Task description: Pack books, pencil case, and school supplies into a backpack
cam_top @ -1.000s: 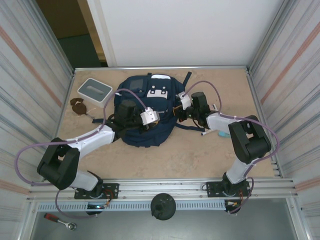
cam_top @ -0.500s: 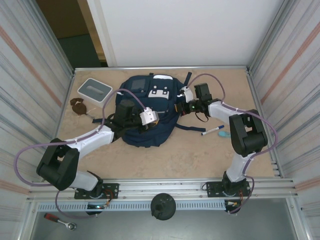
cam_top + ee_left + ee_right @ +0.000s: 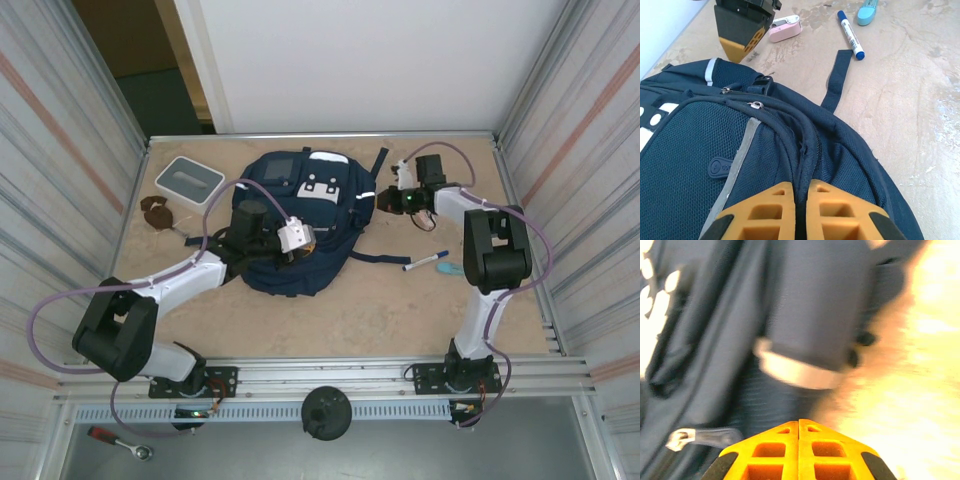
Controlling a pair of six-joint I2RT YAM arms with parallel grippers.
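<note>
My left pincer (image 3: 801, 210) gripped the backpack (image 3: 700, 150) at its zip seam, anchoring it. My right pincer (image 3: 799, 440) hung closed, empty; I judged it must open before taking the pull tab (image 3: 682, 437).

Robotics lab cell: counter (image 3: 330, 320) boxed by striped, curtain-like walls (image 3: 60, 160) at 9 and 3 o'clock, white panel (image 3: 370, 60) at 12, aluminium rail (image 3: 330, 373) carrying arm bases (image 3: 190, 381) at 6, ratchet (image 3: 118, 442) at 7.

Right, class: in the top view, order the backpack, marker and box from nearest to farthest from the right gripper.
1. Backpack: just beside the right gripper, on its left.
2. Marker: below it in the view, right of the backpack.
3. Box: far left, beyond the backpack.
</note>
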